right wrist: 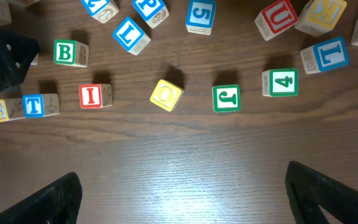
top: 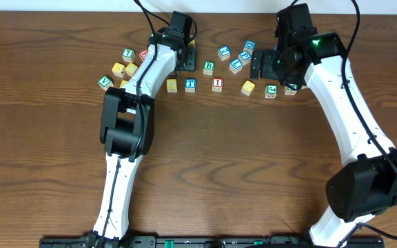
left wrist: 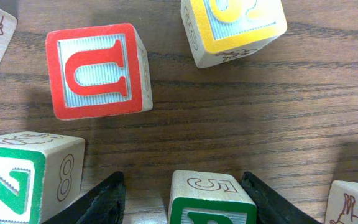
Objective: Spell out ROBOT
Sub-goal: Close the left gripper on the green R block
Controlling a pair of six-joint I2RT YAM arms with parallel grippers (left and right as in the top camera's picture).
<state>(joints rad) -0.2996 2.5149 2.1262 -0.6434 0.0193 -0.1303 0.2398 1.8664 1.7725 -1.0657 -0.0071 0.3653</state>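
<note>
Lettered wooden blocks lie scattered along the far side of the table. My left gripper [left wrist: 182, 182] is low over the table, open around a green-faced block [left wrist: 211, 202] with a 5 on its side. Its letter is cut off. In the overhead view the left gripper [top: 181, 63] hides that block. A red U [left wrist: 95, 70] lies just beyond it. My right gripper [right wrist: 179, 193] is open and empty, high over bare wood, seen in the overhead view [top: 260, 65]. Before it lie a green B [right wrist: 67, 53], blue T [right wrist: 33, 104], red I [right wrist: 94, 95] and yellow O [right wrist: 166, 94].
A green J [right wrist: 226, 98], green 4 [right wrist: 281, 82], blue L [right wrist: 325, 55], red U [right wrist: 277, 17] and yellow N [right wrist: 321, 15] lie to the right. A green-lettered block [left wrist: 17, 180] and a yellow block [left wrist: 235, 25] flank the left gripper. The table's near half [top: 253, 172] holds no blocks.
</note>
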